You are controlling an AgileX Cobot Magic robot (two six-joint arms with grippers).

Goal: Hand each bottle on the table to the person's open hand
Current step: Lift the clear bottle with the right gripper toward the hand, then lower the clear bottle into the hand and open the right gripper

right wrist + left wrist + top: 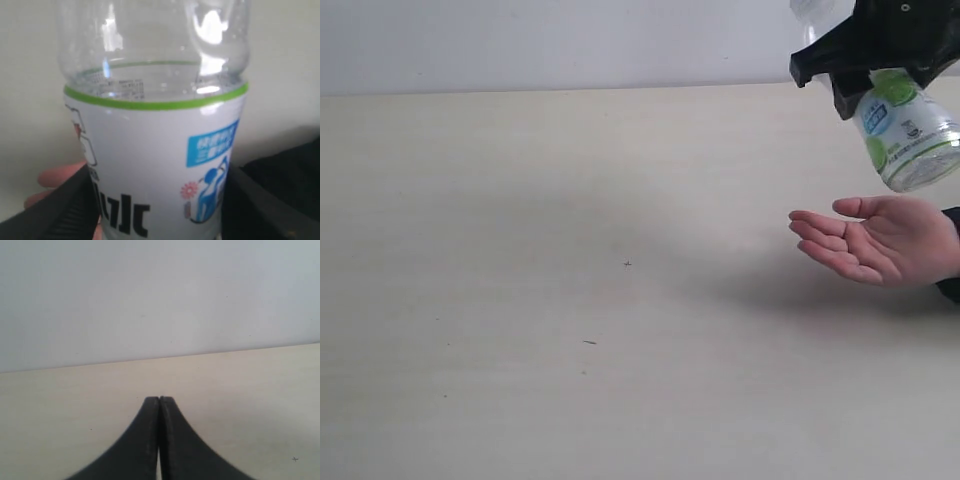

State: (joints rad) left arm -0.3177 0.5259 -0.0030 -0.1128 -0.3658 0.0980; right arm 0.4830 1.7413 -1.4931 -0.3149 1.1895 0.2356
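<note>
Exterior view: right gripper is hanging at 2 o'clock of the frame, jaws pinching a clear plastic bottle around its labelled middle. The bottle is tilting, clear base pointing toward 5 o'clock, neck end going up toward 11 o'clock behind the black gripper. The white label is showing green spots and a blue patch. Nothing coloured is showing inside the bottle; cannot tell whether it is holding clear liquid or is empty.

The person's open hand is sitting at 3 o'clock, palm up, fingers pointing toward 9 o'clock, dark sleeve cuff at the frame edge. The bottle is hovering above the palm, apart from it, not touching. The beige table is lying under the hand.

Right wrist view: bottle is filling the frame, a green band topping the white label, black fingers pressing both sides, pinkish fingertips peeking behind.

Left wrist view: left gripper is hanging over the table, jaws pressed together, gripping nothing.
</note>
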